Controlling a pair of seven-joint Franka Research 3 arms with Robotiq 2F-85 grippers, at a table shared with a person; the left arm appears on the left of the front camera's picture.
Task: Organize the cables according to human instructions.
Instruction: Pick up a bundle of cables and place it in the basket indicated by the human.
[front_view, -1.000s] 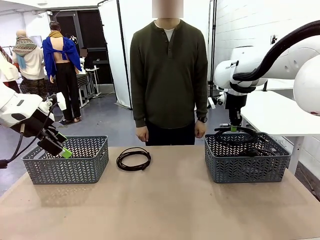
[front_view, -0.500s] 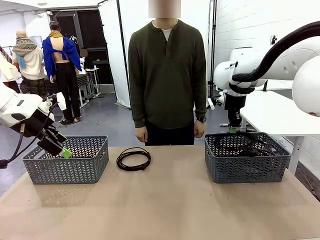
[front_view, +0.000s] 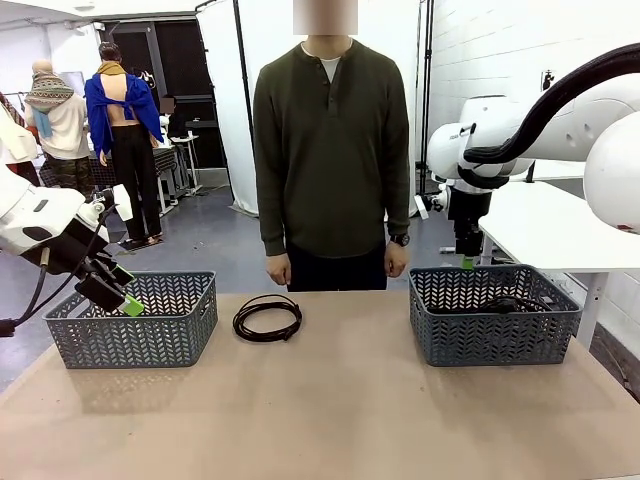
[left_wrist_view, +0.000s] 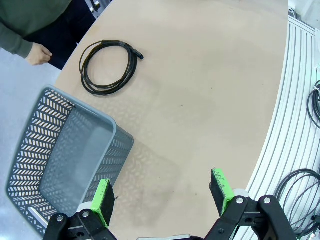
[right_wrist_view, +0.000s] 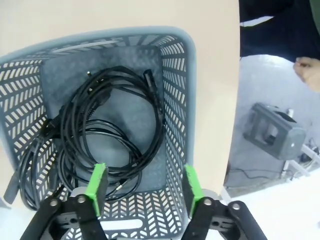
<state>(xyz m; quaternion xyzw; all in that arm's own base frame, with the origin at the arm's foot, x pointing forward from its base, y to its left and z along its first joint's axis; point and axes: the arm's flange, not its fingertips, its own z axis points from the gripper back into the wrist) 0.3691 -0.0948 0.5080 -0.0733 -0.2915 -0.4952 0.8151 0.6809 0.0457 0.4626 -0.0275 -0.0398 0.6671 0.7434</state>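
Note:
One black cable coil (front_view: 267, 318) lies on the table between the two baskets, in front of the human (front_view: 330, 150); the left wrist view shows this coil (left_wrist_view: 107, 65) flat on the tabletop. More coiled cables (right_wrist_view: 107, 125) lie tangled in the right grey basket (front_view: 495, 330), just showing over its rim (front_view: 510, 302). My right gripper (front_view: 467, 262) (right_wrist_view: 144, 186) hangs open above that basket's far side with nothing between its fingers. My left gripper (front_view: 125, 298) (left_wrist_view: 161, 195) stands wide open and empty over the near corner of the left grey basket (front_view: 135, 322).
The left basket (left_wrist_view: 65, 165) holds nothing. The person's hands (front_view: 280, 268) hang at the table's far edge. A wide stretch of bare tabletop (front_view: 320, 400) lies in front of the baskets. Rails and loose wiring (left_wrist_view: 300, 150) run off the table's side.
My right gripper has opened and let go of a cable coil, which dropped into the right basket. The left arm has not moved.

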